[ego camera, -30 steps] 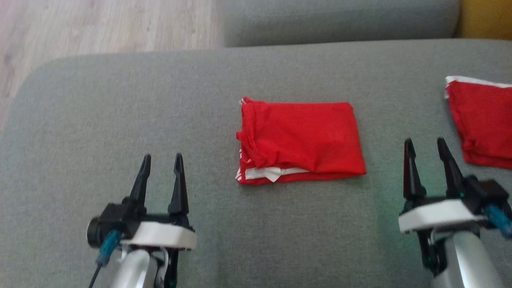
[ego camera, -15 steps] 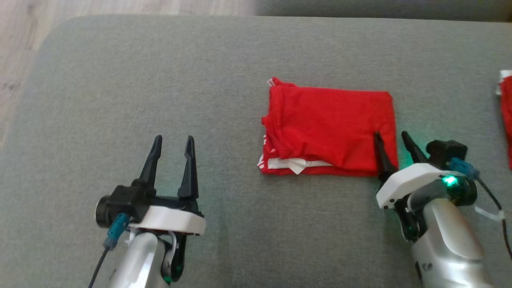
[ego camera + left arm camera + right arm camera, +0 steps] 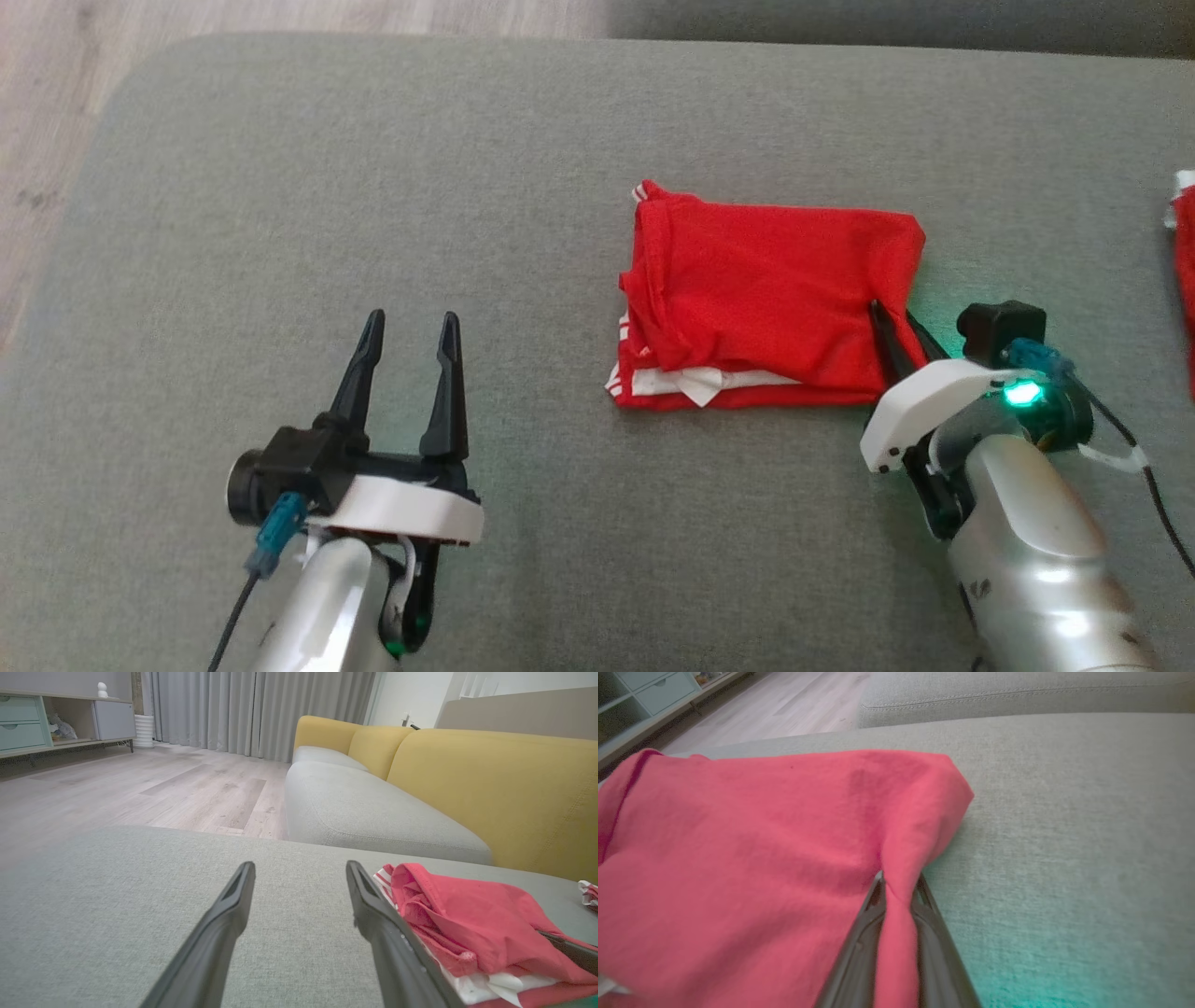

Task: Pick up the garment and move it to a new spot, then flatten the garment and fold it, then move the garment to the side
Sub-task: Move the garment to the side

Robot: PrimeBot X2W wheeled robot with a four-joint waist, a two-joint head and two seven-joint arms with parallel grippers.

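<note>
Garment (image 3: 766, 299): red jersey, white trim, folded, lay mid grey sofa cushion (image 3: 373, 168). Right claw (image 3: 893, 313) pinched fold at its right edge, likely grip for shifting it aside. Left claw (image 3: 414, 319) spread, hovered well left, idle. Second red cloth (image 3: 1186, 280) far right.

Two red garments (image 3: 766, 299) (image 3: 1186, 271), two hands (image 3: 413, 319) (image 3: 892, 314)

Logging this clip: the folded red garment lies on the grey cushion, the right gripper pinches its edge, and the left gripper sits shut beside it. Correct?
No: the left gripper is open, fingers spread, as the head view shows. The rest holds: the folded red garment lies on the grey cushion and the right gripper pinches its edge.
</note>
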